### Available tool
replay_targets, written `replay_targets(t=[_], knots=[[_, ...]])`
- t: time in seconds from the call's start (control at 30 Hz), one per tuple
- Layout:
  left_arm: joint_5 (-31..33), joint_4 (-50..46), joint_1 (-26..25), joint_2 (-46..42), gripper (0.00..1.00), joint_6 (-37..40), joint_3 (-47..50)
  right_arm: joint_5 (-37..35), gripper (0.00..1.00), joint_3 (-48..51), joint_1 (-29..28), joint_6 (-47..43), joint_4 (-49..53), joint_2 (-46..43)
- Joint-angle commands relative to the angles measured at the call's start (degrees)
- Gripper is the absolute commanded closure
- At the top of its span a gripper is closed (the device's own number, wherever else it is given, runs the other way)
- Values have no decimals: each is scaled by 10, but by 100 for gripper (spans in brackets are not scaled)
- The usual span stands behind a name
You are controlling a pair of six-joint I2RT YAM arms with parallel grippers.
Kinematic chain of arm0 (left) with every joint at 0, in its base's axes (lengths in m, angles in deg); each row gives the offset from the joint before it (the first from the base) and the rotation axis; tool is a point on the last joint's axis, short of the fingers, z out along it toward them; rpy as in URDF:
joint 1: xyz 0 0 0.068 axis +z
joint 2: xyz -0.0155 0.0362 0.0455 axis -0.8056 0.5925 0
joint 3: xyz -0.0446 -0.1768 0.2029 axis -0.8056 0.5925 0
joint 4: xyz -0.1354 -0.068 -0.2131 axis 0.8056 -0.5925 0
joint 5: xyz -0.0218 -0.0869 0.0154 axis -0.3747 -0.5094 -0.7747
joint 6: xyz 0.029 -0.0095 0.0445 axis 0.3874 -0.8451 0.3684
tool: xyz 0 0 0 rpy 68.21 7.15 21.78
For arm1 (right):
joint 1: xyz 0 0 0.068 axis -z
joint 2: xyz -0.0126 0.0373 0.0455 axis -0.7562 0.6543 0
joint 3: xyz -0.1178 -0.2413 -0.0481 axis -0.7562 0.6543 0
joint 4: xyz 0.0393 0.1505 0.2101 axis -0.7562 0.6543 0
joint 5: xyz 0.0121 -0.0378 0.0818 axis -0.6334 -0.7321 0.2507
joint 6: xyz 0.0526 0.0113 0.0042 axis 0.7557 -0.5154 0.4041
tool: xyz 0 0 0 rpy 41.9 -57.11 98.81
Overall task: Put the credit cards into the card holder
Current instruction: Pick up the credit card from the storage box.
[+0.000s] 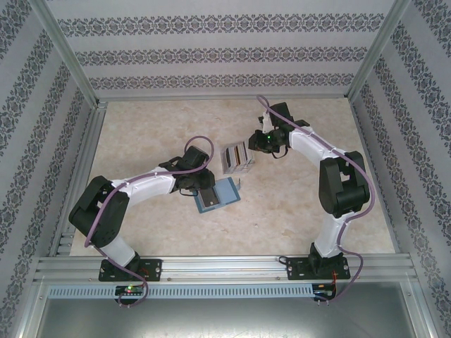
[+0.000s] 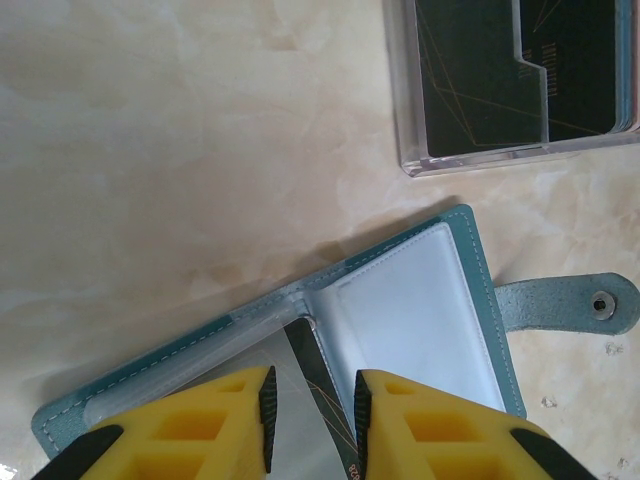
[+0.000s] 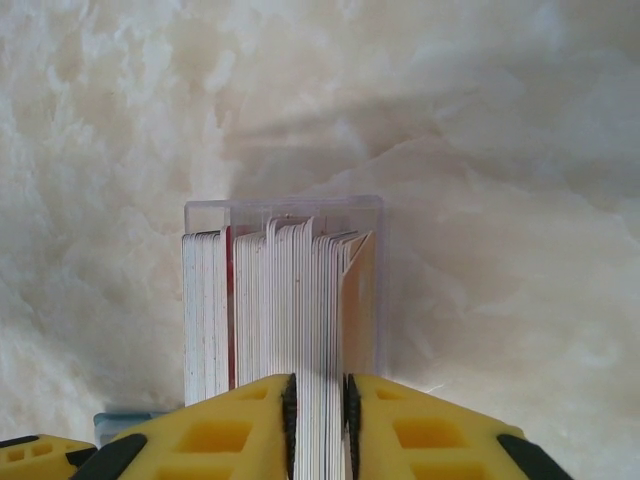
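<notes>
Robot lab cell: alu-frame enclosure [image 1: 225,267], patterned wall panels [image 1: 225,49], marble-look tabletop [image 1: 141,134].

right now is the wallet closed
No, the wallet lies open with its pale inner pockets facing up.

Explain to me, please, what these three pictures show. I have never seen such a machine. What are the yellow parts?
These are two robot arms bolted to a table. The wide picture is from a camera above: the left gripper is over the open teal card holder, the right gripper beside a clear box of credit cards. The other two come from a camera on each wrist; the yellow parts are that gripper's own fingers. The left fingers flank a dark card at the holder's pocket; the right fingers flank some cards in the box. Whether they squeeze, I cannot tell.
</notes>
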Motion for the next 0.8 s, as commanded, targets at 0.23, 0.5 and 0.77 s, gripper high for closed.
replay_targets(t=[0.23, 0.5, 0.77], knots=[[-2, 11, 12, 5, 70, 0, 9, 18, 92, -11, 10, -5, 3, 2], [0, 8, 17, 3, 70, 3, 12, 14, 98, -8, 19, -10, 6, -9], [2, 6, 25, 2, 70, 6, 11, 8, 98, 7, 31, -14, 10, -59]])
